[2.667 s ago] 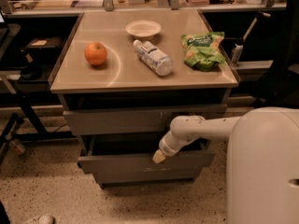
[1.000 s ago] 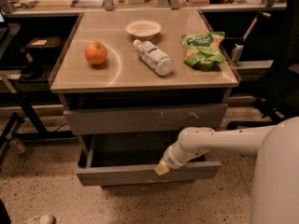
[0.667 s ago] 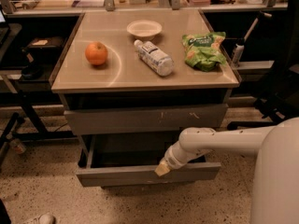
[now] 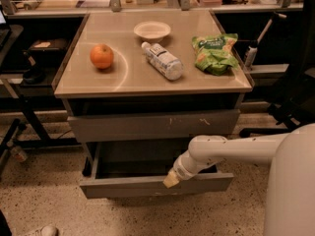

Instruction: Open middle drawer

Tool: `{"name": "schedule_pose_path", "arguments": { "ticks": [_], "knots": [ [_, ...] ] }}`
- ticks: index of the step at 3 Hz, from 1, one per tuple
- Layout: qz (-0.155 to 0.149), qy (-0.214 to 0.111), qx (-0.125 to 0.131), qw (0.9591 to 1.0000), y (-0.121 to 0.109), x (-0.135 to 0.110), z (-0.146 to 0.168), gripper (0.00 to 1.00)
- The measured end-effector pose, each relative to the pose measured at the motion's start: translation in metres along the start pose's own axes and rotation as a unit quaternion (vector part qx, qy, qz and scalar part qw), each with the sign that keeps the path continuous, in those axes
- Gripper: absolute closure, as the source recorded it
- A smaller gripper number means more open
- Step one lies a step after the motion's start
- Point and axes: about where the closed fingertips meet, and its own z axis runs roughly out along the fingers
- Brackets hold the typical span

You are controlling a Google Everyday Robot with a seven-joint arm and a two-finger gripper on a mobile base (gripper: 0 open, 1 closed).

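As the cabinet top (image 4: pixel 147 85) runs left to right, it carries an orange (image 4: pixel 101 56) near the left edge, a small white bowl (image 4: pixel 152 30) at the far middle, a clear plastic bottle (image 4: pixel 162 60) lying on its side just right of centre, and a green snack bag (image 4: pixel 214 53) at the right. Under the top, the upper drawer front (image 4: pixel 123 127) with white scratch marks sits flush and closed. Below it the middle drawer (image 4: pixel 128 187) stands open, its plain grey front panel well nearer than the front above and its dark tray interior showing. The gripper (image 4: pixel 171 179) rests at the top edge of that front panel, right of its centre and touching it; cannot tell whether it is open or closed. The white arm (image 4: pixel 231 149) reaches in from the right, joining the white robot body (image 4: pixel 293 191) at the near right corner.
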Motion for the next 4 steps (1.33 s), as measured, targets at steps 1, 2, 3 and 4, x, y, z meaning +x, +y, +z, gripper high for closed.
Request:
{"name": "schedule_pose_path", "arguments": {
  "ticks": [1,2,3,4],
  "knots": [
    [0.000,0.000,0.000,1.0000,0.000,-0.001,-0.002,1.00],
    [0.010,0.010,-0.009,0.9999,0.011,0.015,0.000,1.00],
    [0.010,0.010,-0.009,0.9999,0.012,0.013,-0.004,1.00],
    [0.017,0.022,-0.019,0.9994,0.024,0.030,-0.004,1.00]
  ]
}}
